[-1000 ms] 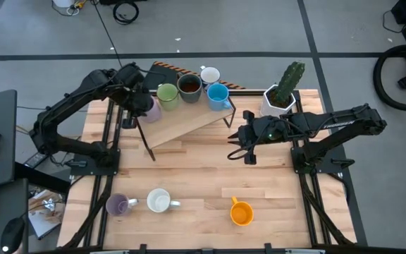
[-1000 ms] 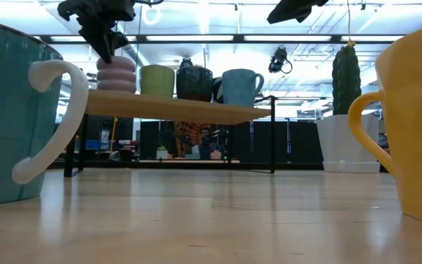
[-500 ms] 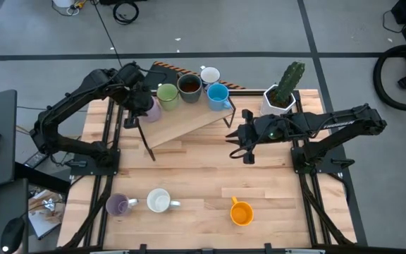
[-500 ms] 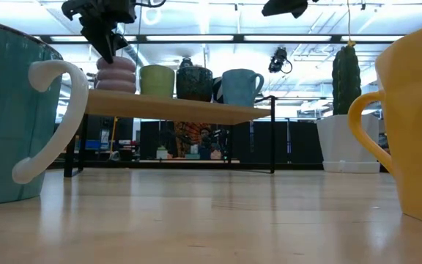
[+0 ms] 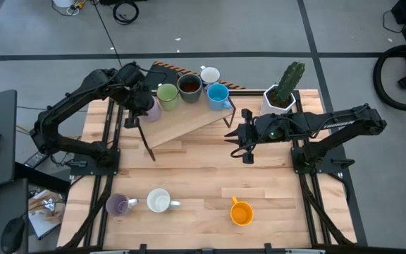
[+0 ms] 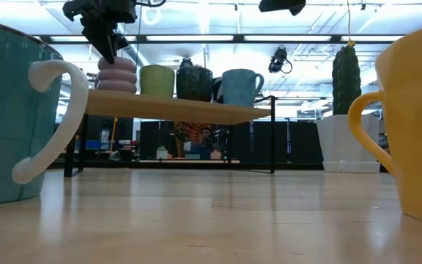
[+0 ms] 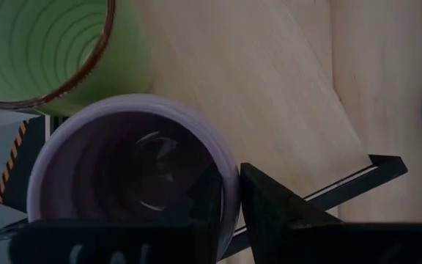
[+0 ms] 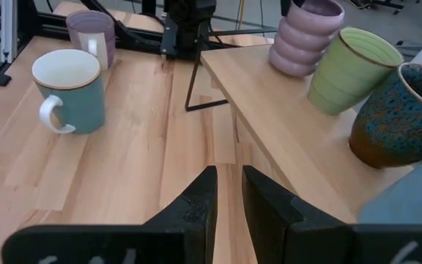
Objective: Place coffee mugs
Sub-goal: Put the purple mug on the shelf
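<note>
From above, the left hand (image 5: 139,106) sits over the purple ribbed mug (image 5: 151,110) at the left end of the raised wooden shelf (image 5: 189,121), which stands along the bench's (image 5: 203,176) far edge; beside that mug stand the green mug (image 5: 167,93), the dark brown mug (image 5: 189,85), the blue mug (image 5: 218,94) and a white mug (image 5: 210,74). The right hand (image 5: 244,149) hangs over the bench just off the shelf's right end, holding nothing. Near the front edge stand a second purple mug (image 5: 118,205), a white-rimmed mug (image 5: 159,202) and the orange mug (image 5: 241,212). The cactus pot (image 5: 280,99) stands near the far right corner. At bench height, the left hand (image 6: 108,45) meets the ribbed mug's (image 6: 116,73) top. The left wrist view shows one finger (image 7: 207,198) inside the rim (image 7: 226,165) and one outside, pinching the wall. The right wrist view shows its fingers (image 8: 200,194) nearly together, empty, over the bench.
</note>
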{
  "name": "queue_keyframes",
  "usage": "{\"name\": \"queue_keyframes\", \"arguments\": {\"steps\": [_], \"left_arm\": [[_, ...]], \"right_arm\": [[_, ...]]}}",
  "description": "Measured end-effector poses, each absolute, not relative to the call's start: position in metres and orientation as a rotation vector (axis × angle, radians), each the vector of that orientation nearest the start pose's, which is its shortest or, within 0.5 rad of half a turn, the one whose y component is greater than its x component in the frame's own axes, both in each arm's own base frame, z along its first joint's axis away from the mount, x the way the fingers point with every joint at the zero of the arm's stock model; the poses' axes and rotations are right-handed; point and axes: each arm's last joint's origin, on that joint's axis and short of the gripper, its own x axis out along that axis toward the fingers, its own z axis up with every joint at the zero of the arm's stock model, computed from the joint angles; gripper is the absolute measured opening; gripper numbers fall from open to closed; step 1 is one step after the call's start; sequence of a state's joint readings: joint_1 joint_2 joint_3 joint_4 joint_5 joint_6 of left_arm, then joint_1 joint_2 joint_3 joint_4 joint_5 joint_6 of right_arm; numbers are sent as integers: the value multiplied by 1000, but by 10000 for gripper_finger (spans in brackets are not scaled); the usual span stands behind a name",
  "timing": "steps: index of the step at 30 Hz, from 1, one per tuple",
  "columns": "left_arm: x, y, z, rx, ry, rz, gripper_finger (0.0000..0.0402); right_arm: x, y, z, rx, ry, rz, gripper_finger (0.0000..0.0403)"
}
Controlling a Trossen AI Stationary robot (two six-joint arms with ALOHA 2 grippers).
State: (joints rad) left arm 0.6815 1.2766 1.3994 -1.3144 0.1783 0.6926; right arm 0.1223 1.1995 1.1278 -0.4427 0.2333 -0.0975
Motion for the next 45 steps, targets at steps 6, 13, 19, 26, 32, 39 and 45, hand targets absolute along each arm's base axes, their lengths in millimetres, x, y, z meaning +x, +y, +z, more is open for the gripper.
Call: {"name": "queue_keyframes", "arguments": {"steps": [6, 13, 19, 26, 32, 39, 45], "left_arm": [[171, 132, 356, 150, 1168, 35, 73], [171, 132, 356, 153, 1174, 35, 144], [169, 133, 371, 128, 1153, 139, 179], [164, 128, 408, 136, 1050, 203, 189], [157, 122, 452, 68, 850, 351, 189], [158, 111, 481, -90, 640, 402, 187], [176, 76, 476, 52, 571, 299, 163]], "right_arm": [[255, 25, 345, -186, 512, -84, 71], [255, 25, 345, -186, 512, -84, 71], [255, 25, 345, -186, 512, -85, 71], [255, 24, 345, -180, 512, -94, 71], [255, 24, 344, -198, 518, -89, 71], [255, 24, 344, -218, 518, -86, 71], [255, 24, 344, -226, 521, -101, 71]]}}
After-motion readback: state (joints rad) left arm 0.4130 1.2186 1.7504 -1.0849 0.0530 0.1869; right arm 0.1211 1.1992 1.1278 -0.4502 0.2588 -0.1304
